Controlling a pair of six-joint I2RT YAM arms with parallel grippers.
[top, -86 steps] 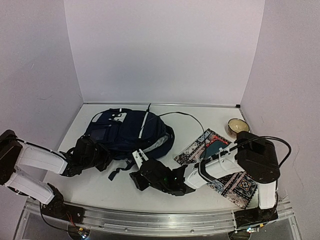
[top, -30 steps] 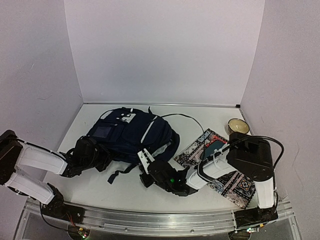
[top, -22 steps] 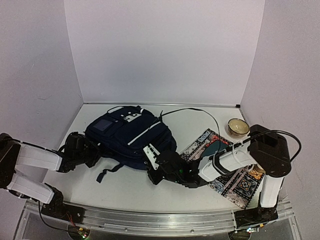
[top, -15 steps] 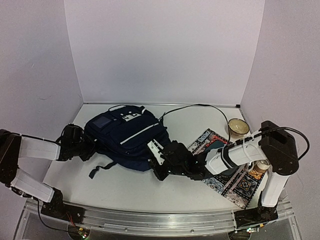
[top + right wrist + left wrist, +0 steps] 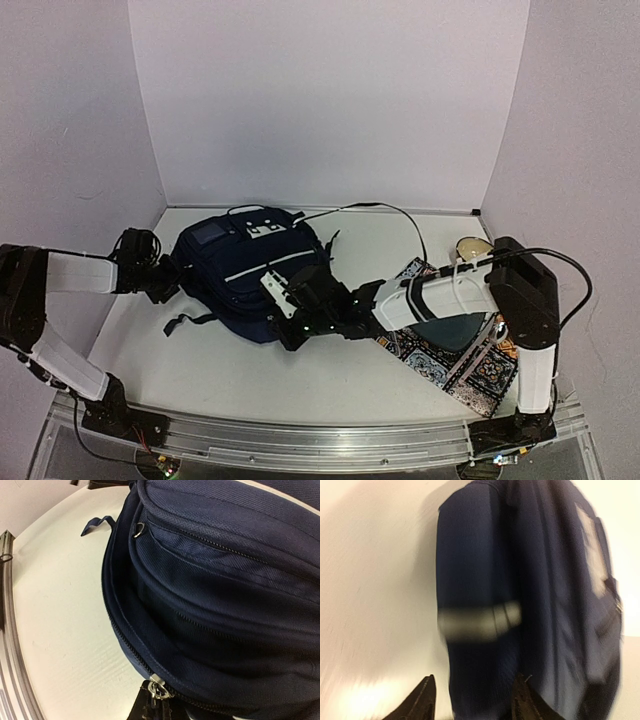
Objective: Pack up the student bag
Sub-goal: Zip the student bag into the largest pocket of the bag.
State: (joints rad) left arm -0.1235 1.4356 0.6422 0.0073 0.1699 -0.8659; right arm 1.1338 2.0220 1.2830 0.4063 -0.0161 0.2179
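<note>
The student bag [image 5: 245, 268], dark navy with white stripes and a grey-blue panel, lies on the white table left of centre. At its left end my left gripper [image 5: 163, 282] is open. In the blurred left wrist view the student bag [image 5: 485, 580] fills the middle and right of the frame, just beyond the gap between the fingertips [image 5: 424, 700]. My right gripper [image 5: 284, 318] is at the bag's near right edge, shut on the black zipper pull [image 5: 156, 707] under the metal slider [image 5: 158, 686]. Its fingertips are at the right wrist view's bottom edge.
A patterned mat [image 5: 462, 362] with a teal item on it lies under the right forearm. A small bowl [image 5: 470, 246] sits at the back right. A thin black cable [image 5: 385, 208] arcs behind the bag. The side walls stand close. A metal rail [image 5: 10, 630] runs along the near edge.
The left gripper has opened and let go of the bag. The bag turned and slid toward the back left over these frames. The right gripper moved left with it.
</note>
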